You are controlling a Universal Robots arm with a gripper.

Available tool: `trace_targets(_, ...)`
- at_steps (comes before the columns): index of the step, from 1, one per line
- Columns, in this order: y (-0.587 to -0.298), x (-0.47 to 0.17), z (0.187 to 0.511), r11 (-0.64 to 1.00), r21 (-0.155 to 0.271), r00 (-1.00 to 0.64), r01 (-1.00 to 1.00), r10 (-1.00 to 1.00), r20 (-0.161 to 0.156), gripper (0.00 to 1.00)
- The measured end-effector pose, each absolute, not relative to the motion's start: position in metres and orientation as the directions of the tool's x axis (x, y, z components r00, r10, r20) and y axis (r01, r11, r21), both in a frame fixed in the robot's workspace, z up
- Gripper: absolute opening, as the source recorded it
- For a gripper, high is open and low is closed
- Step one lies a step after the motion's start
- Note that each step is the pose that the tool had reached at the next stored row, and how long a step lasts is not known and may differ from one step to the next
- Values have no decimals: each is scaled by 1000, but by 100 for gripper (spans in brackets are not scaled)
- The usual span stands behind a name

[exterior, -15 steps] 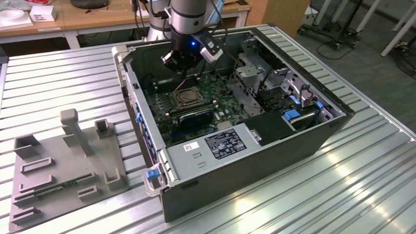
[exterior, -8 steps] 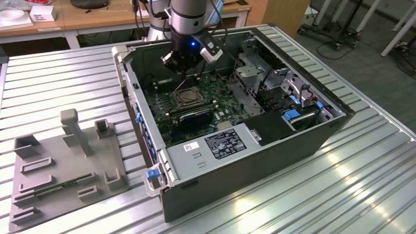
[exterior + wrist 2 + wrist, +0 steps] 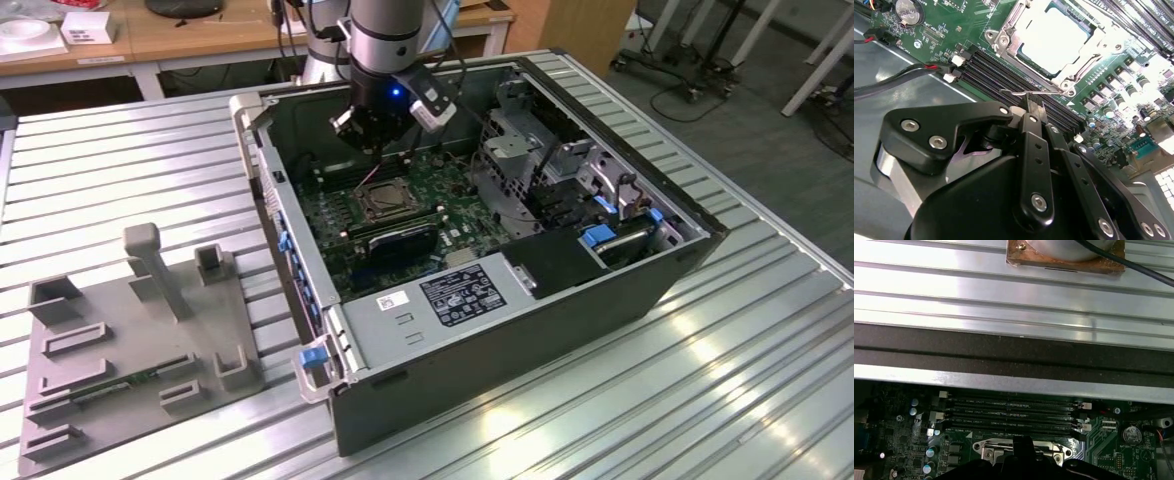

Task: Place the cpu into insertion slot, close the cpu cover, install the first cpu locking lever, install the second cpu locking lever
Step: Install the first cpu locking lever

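cpu (image 3: 1054,37): sits flat in the insertion slot (image 3: 995,39), pale metal face showing through the window.
cpu cover (image 3: 1013,22): folded down on the insertion slot, frame lying round the chip.
locking lever (image 3: 1046,93): thin wire running between the insertion slot and the black memory slots (image 3: 989,67).
gripper (image 3: 1032,104): jaws clenched together, tips right at that wire, just beside the insertion slot; can't tell if it's actually pinched.
pc case (image 3: 400,330): open on the counter (image 3: 134,170), insertion slot inside.
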State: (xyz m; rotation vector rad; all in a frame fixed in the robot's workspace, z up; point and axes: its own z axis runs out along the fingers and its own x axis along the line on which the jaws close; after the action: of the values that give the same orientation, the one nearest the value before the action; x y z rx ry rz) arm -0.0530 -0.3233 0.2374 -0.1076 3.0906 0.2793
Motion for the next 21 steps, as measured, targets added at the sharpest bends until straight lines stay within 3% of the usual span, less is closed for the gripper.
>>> trace_targets(21,-318,-60,228,982,178,-997,-65,-59,-43,10)
